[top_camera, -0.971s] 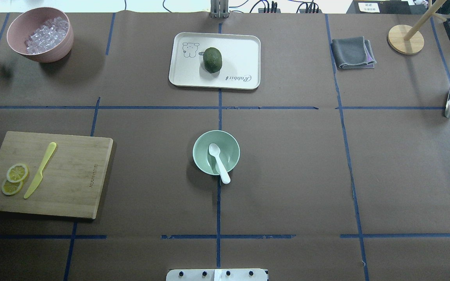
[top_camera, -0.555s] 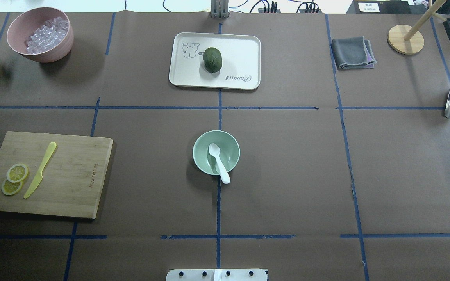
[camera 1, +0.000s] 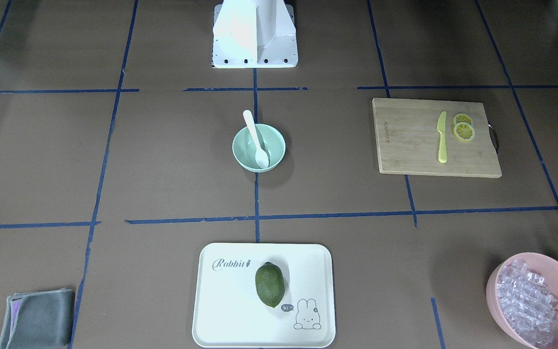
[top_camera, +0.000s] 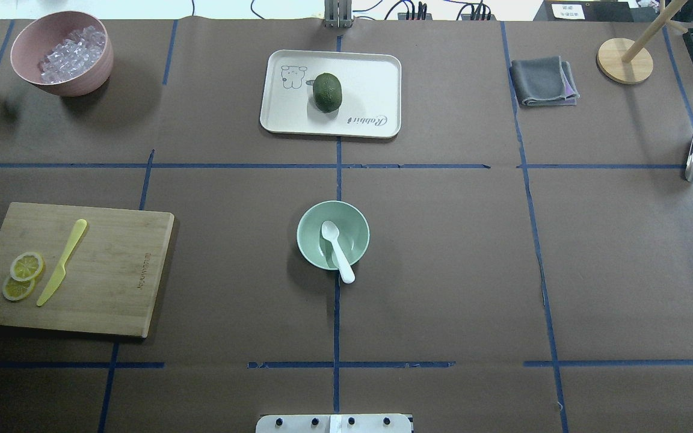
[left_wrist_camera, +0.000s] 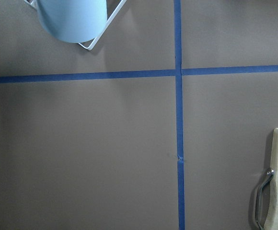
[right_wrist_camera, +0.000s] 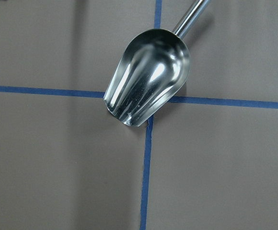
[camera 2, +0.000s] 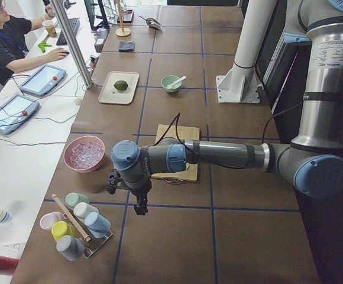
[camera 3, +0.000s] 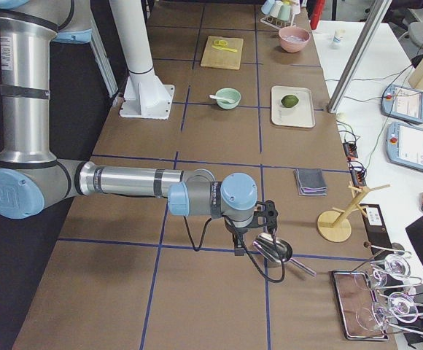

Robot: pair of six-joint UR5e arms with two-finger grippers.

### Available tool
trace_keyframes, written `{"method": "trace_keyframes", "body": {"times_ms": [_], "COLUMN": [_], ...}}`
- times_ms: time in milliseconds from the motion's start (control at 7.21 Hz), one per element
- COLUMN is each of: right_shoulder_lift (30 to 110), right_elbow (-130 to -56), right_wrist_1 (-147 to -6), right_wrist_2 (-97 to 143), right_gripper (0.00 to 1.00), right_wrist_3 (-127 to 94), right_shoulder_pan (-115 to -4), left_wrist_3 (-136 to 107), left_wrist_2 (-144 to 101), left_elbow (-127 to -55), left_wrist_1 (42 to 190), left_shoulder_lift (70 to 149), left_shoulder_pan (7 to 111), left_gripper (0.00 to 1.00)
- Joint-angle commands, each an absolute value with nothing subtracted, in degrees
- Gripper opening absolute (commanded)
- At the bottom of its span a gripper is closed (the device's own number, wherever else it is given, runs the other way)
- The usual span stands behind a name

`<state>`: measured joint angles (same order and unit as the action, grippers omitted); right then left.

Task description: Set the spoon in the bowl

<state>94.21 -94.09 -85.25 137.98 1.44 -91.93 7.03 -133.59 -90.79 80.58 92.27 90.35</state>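
The white spoon (top_camera: 337,251) lies in the mint-green bowl (top_camera: 310,240) at the table's middle, its scoop inside and its handle resting over the rim nearest the robot. The front-facing view shows the same spoon (camera 1: 255,138) and bowl (camera 1: 274,145). My left gripper (camera 2: 139,207) hangs over the table's left end, far from the bowl; I cannot tell whether it is open or shut. My right gripper (camera 3: 239,248) hangs over the right end above a metal scoop (right_wrist_camera: 146,84); I cannot tell its state either. Neither gripper shows in the overhead view.
A cutting board (top_camera: 112,270) with a yellow knife (top_camera: 61,264) and lemon slices sits left. A pink bowl of cubes (top_camera: 61,54) stands far left. A tray (top_camera: 370,78) with a green fruit, a grey cloth (top_camera: 542,81), a wooden stand (top_camera: 623,60) and a cup rack (camera 2: 77,225) are around.
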Motion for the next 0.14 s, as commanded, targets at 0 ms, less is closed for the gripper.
{"method": "trace_keyframes", "body": {"times_ms": [0], "right_shoulder_lift": [94.2], "right_elbow": [-94.1], "right_wrist_1": [-85.3], "right_wrist_2": [138.0], "right_gripper": [1.00], "right_wrist_3": [1.5], "right_shoulder_pan": [-91.9], "left_wrist_3": [7.0], "left_wrist_2": [-133.6], "left_elbow": [-90.8], "left_wrist_1": [80.6], "left_shoulder_lift": [92.3], "left_shoulder_pan": [90.4], "left_gripper": [1.00]}}
